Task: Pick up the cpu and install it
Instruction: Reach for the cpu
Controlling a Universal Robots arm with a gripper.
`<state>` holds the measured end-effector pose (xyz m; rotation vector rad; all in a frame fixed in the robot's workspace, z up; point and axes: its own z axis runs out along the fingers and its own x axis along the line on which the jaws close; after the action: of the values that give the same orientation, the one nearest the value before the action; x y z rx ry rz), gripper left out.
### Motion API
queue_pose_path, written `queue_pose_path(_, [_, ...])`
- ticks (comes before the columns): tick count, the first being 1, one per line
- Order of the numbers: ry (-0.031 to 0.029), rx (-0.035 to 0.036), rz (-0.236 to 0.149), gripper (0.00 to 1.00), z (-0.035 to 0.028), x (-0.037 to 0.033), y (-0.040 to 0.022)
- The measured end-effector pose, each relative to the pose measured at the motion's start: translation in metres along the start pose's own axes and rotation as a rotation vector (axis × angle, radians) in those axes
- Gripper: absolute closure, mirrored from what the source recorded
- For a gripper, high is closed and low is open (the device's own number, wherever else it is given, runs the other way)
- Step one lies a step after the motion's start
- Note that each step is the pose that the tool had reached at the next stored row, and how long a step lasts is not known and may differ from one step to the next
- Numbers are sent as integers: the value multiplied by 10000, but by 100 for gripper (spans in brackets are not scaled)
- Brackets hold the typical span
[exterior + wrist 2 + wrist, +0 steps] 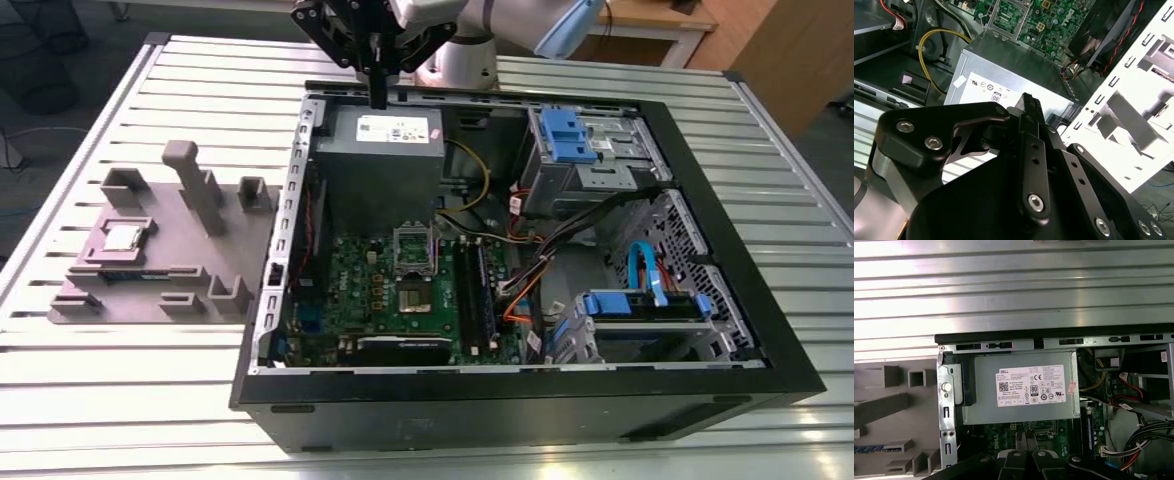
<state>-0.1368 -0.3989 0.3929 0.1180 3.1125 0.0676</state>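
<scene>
In the exterior view, my gripper (379, 98) hangs above the power supply (380, 160) inside the open computer case (534, 395). Its fingers are pinched together with nothing between them. The cpu (123, 237) lies in the mauve tray (160, 300) on the exterior view's left, well apart from the gripper. The second wrist view shows the closed fingers (1030, 112) over the power supply. In the first wrist view, the tray sits beside the case.

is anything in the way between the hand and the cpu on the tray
The hand hangs over the power supply; the cpu lies on the tray outside the case. The case's wall and the tray's tall post lie between; from above, nothing visible blocks it.
</scene>
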Motion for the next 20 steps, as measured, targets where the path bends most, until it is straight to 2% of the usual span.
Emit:
queue_pose_path(8, [0, 0, 0, 90, 0, 15, -1])
queue_pose_path(15, [0, 1, 0, 90, 1, 64, -5])
queue_pose_path(20, [0, -3, 1, 90, 1, 66, -5])
